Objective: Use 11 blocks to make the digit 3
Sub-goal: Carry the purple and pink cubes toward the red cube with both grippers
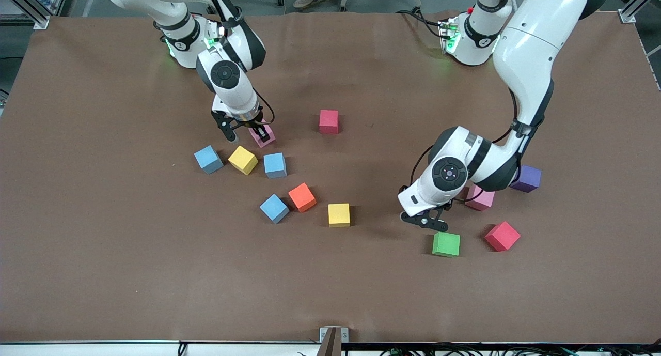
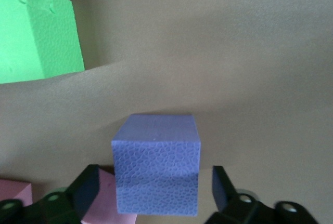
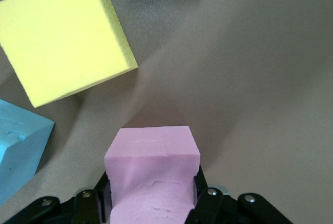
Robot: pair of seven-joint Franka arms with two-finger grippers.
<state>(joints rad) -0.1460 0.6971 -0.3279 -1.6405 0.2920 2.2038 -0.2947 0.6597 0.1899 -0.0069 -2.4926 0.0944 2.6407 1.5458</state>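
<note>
Nearest the front camera, toward the left arm's end of the table, lies the green block (image 1: 445, 244). Just above it the left gripper (image 2: 156, 195) stands released, its fingers (image 2: 86, 187) straddling a blue-purple block (image 2: 156, 151) with a gap at each side. Farther off, toward the right arm's end, the right gripper (image 3: 151, 203) is closing on a pink block (image 3: 151, 156), beside a yellow block (image 1: 242, 159). The remaining blocks lie scattered, no digit 3 formed.

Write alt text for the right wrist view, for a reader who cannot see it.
The right gripper is closing on a pink block, its foam between the black fingers just above the brown table. A yellow block and part of a light blue block lie close by.
</note>
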